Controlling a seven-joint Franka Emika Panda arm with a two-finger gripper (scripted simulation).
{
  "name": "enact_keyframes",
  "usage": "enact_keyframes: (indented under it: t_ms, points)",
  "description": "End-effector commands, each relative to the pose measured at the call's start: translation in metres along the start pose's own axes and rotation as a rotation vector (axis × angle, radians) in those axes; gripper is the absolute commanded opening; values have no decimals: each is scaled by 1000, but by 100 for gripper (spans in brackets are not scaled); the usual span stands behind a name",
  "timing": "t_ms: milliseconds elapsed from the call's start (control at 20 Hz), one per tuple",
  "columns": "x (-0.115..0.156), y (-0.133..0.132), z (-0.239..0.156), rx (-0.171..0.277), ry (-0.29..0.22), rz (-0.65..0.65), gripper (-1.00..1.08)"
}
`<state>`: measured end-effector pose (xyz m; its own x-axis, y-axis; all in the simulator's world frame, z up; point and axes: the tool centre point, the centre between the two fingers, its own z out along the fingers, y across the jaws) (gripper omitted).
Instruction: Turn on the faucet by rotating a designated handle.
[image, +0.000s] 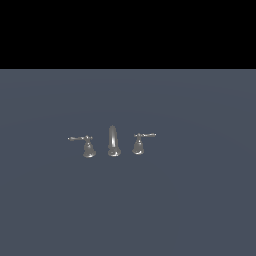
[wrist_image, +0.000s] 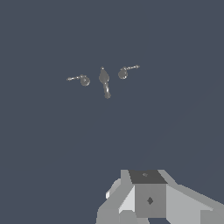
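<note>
Progress: nothing is done yet, as I judge it; the whole approach, grip and turn are left.
Handle: the small chrome bell-based handle (image: 88, 146) with its thin lever pointing to the exterior view's left stands untouched on the grey-blue floor (image: 200, 200).
Spout: the slim curved chrome spout (image: 114, 141) rises just beside it, mid-faucet.
Twin: the matching chrome handle (image: 139, 143), lever rightward, could be mistaken for it.
Gripper: the grey-white gripper (wrist_image: 148, 199) is well apart from the faucet, holding nothing; its opening cannot be told.
Obstacles: none seen.

Dim, flat simulator light in both views.
Low-resolution, slightly soft renders; small highlights glint on the chrome faucet (image: 113, 141); a black band fills the exterior view's top.
</note>
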<state>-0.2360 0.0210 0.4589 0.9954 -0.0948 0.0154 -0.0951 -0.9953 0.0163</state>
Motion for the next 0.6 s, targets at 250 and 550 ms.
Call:
enact_keyframes:
  t_ms: [250, 550]
  points:
    - [6, -30, 39, 0, -3, 144, -100]
    - [15, -56, 73, 1, -6, 267, -100]
